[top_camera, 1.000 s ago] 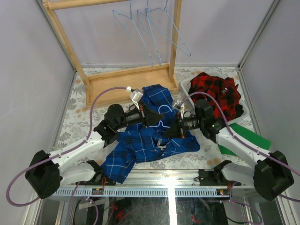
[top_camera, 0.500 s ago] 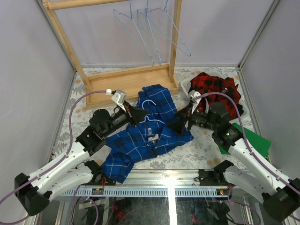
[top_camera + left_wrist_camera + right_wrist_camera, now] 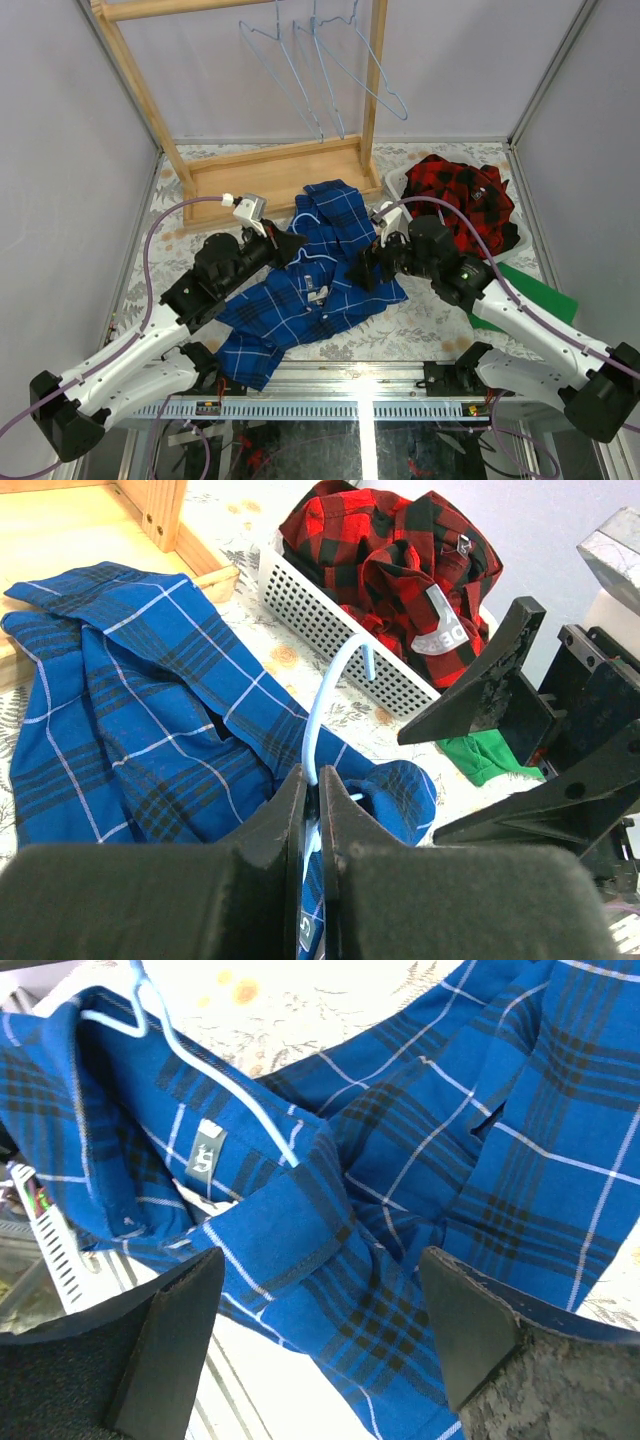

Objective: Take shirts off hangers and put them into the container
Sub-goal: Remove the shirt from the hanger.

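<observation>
The blue plaid shirt [image 3: 310, 290] lies crumpled on the table with a light-blue hanger [image 3: 328, 695] still inside its collar [image 3: 200, 1070]. My left gripper [image 3: 287, 244] is shut on that hanger's wire neck [image 3: 313, 785], just above the collar. My right gripper [image 3: 370, 268] stands open over the shirt's right side [image 3: 320, 1300], nothing between its fingers. The red-and-black shirt [image 3: 465, 200] is piled in the white container [image 3: 330, 630] at the right [image 3: 392, 182]. Three bare hangers [image 3: 320, 70] hang on the rack.
The wooden rack [image 3: 270, 175] stands at the back, its base just behind the blue shirt. A flat green cloth [image 3: 535, 290] lies in front of the container, beside my right arm. Walls enclose the table on the left, right and back.
My right gripper opened, let go of the blue shirt, and now hovers over its right side. My left gripper pulled back to the left with the hanger, dragging the shirt along.
</observation>
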`<state>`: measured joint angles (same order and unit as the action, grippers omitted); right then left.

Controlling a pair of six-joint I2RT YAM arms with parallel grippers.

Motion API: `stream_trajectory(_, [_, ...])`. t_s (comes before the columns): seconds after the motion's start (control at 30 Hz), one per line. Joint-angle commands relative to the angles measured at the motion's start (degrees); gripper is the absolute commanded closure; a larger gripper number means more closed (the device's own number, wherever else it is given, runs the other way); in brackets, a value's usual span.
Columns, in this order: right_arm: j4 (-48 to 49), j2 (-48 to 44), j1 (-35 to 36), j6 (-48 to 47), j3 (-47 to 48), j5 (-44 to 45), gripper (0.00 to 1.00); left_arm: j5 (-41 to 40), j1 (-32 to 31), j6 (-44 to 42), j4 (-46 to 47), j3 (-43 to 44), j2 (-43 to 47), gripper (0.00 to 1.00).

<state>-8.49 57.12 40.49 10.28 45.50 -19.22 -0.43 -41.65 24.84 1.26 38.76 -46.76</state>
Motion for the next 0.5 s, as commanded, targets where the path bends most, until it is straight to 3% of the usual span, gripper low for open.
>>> stream_trajectory(0.0, [0.95,1.16,1.87,-1.08,3.21,7.33,0.13,-1.77,-0.13,0.95,0.52,2.30,1.46,1.00])
stream_trajectory(0.33, [4.59,8.86,3.25,2.09,5.76,1.75,0.13,-3.18,-0.17,1.15,0.14,1.94,3.49,1.00])
stream_trajectory(0.4, [4.50,10.03,3.34,2.00,6.11,1.07,0.18,-3.79,-0.21,1.47,-0.29,2.18,3.15,1.00])
stream_trajectory(0.47, [4.25,10.87,3.43,1.83,6.43,1.28,0.33,-4.27,-0.20,1.59,-0.50,2.43,2.95,1.00])
